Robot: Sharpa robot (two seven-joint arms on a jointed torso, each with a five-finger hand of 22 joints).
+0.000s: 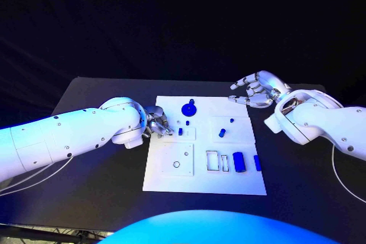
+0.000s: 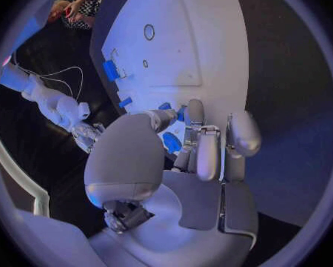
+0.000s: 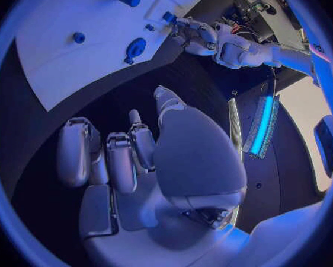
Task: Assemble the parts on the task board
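The left hand is empty, near a small blue part (image 1: 180, 131) at the left edge of the flat white task board (image 1: 204, 183), mid-tabletop (image 1: 99, 196). The right hand (image 1: 258, 90) is held empty, fingers loosely curled and apart, beyond the board's far right corner.

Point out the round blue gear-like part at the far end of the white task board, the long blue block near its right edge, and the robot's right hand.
Round blue gear-like part (image 1: 189, 109): head view, on its disc face.
Long blue block (image 1: 238, 161): head view, on its top face.
Right hand (image 1: 258, 90): head view, on the silver back of the hand.
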